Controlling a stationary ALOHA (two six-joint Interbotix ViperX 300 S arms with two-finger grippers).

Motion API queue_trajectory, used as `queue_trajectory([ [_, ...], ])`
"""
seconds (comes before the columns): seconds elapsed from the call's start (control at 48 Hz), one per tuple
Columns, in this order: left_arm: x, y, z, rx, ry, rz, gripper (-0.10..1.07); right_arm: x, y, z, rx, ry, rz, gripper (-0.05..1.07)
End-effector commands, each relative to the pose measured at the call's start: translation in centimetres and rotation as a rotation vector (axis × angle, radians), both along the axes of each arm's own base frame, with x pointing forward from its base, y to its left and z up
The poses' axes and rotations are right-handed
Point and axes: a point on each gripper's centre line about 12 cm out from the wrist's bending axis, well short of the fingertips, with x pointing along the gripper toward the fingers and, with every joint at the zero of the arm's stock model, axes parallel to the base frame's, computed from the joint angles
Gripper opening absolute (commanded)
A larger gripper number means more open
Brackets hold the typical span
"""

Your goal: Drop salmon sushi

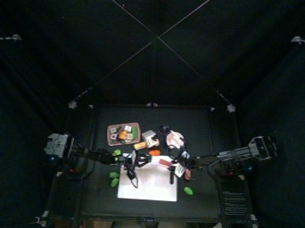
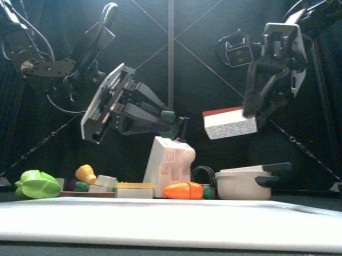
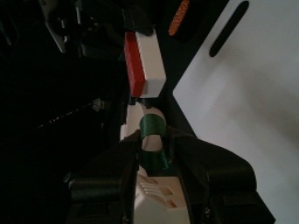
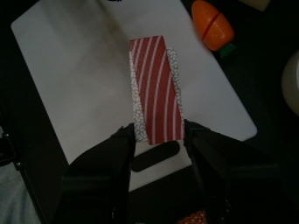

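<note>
The salmon sushi, a white rice block with a red-and-white striped top, hangs in the air above the white board. My right gripper is shut on it, one jaw on each long side. In the front view the sushi floats right of centre under the right gripper. The left wrist view shows the sushi just beyond my left gripper, which holds a green piece in the air in front of a white and pink carton standing mid-table.
On the table behind the white board lie a green toy vegetable, a yellow piece, an orange piece and a white pot with a black handle. A tray of food pieces sits at the back left.
</note>
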Motion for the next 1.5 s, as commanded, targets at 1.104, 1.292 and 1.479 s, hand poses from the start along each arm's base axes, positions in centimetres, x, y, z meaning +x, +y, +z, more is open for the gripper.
queue_trajectory([
  [1.104, -1.8, -0.6, 0.8, -0.365, -0.047, 0.217, 0.71, 2.0, -1.0, -4.2, 0.012, 0.323, -0.263, 0.39],
  [1.292, -2.3, -0.4, 1.1, -0.383, -0.090, 0.229, 0.71, 1.5, -1.4, -2.8, -0.045, 0.321, -0.416, 0.39],
  [1.479, -2.6, -0.2, 1.6, -0.385, -0.127, 0.238, 0.71, 1.7, -0.4, -4.1, 0.027, 0.290, -0.507, 0.39],
])
